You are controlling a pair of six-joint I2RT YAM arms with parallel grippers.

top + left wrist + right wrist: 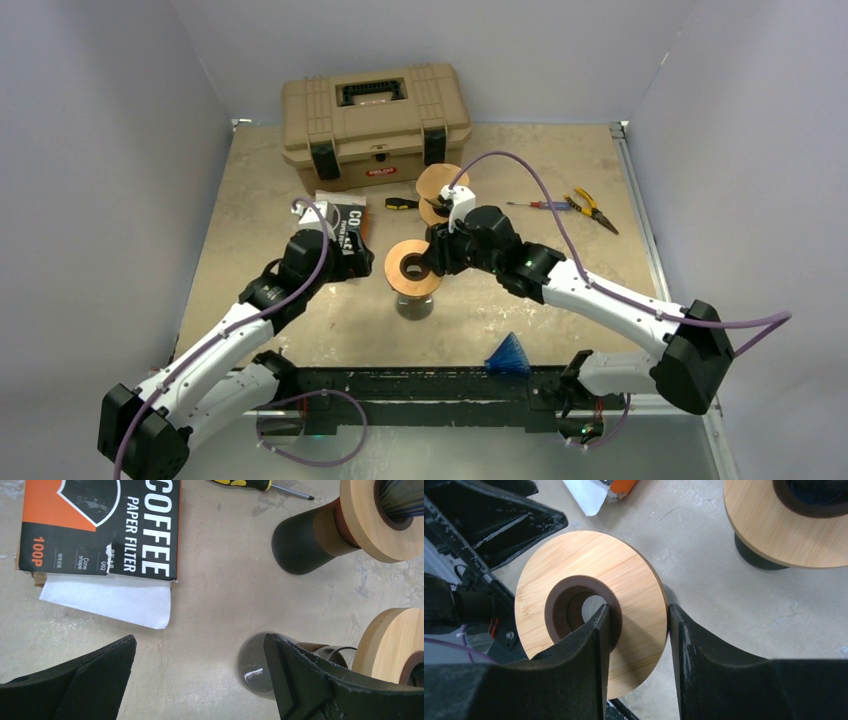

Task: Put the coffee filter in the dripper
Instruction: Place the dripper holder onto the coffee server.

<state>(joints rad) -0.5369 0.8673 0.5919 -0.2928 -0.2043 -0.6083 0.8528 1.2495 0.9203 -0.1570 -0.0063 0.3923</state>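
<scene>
Could tip the dripper (589, 580) with right hand (636, 612) pinching one side of its rim, or drag the whole pack (100, 525) grabbing that filter (110, 597) with spread-open left hand (200, 642).

Top view high, from behind — both close wrist views share the dripper (634, 590).

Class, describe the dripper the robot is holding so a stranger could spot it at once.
Start at the tan toolbox at the back of the table; two drippers with wooden rings stand in front of it. Take the nearer dripper, at the table's middle. Unlike the farther dripper, its ring is pinched by the right gripper, one finger inside the hole.
</scene>
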